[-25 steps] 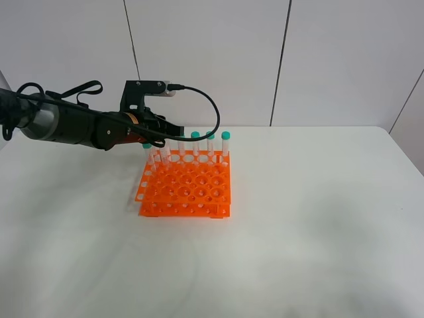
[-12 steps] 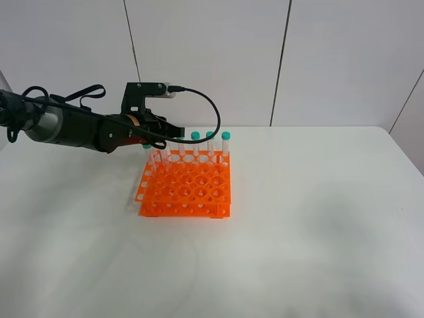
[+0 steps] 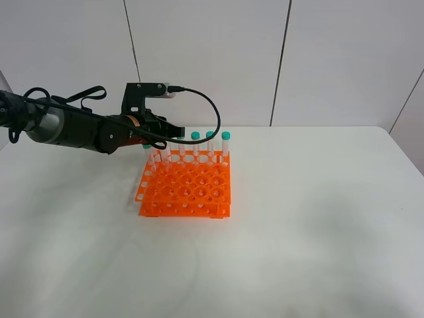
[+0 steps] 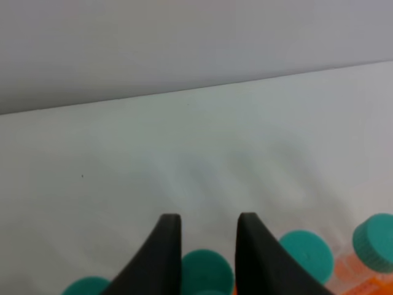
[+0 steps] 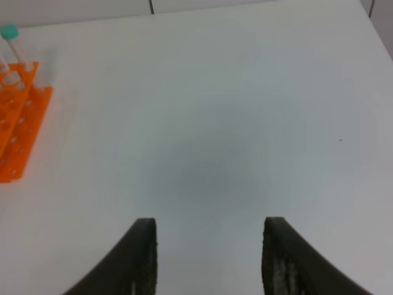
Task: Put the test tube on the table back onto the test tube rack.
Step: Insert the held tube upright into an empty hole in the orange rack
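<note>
- Exterior high view: the orange test tube rack [image 3: 185, 192] stands on the white worktop [image 3: 298, 232], left of centre. Capped tubes [image 3: 210, 142] stand upright in its back row. The left gripper [image 3: 175, 130] reaches in from the left, directly above that row. It carries no tube.
- Left wrist view: the two dark fingers [image 4: 166, 246] are shut on nothing; the teal cap of a test tube shows between them. The tube is in line with the neighbouring caps [image 4: 306, 249] of the back row, in the rack.
- Right wrist view: the right gripper [image 5: 209, 224] hangs over bare worktop with its fingers wide apart and nothing between them. It is well apart from the rack, which shows at the frame edge.
</note>
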Available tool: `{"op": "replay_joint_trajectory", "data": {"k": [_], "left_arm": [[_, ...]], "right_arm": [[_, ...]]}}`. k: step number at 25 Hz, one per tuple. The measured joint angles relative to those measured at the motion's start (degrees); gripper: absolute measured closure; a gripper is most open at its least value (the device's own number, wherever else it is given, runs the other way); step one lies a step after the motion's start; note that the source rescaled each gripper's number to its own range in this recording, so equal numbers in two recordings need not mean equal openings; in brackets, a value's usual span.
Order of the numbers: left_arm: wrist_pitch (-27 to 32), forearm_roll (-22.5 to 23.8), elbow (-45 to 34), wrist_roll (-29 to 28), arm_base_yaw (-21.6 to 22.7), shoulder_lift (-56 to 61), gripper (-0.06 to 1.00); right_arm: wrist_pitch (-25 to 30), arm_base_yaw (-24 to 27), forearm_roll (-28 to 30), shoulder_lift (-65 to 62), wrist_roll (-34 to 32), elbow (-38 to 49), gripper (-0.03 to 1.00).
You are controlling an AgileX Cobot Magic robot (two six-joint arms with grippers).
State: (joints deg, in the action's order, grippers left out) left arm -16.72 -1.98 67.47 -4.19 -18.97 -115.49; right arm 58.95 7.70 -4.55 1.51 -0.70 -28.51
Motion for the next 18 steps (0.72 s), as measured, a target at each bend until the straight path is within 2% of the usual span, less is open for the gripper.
{"op": "replay_joint_trajectory", "data": {"k": [18], "left_arm": [[-1.9,0.0,-1.6,-1.8,-0.1,0.2,0.94]], "right_arm": [[0.0,0.0,0.0,0.0,0.0,0.0,0.22]]}}
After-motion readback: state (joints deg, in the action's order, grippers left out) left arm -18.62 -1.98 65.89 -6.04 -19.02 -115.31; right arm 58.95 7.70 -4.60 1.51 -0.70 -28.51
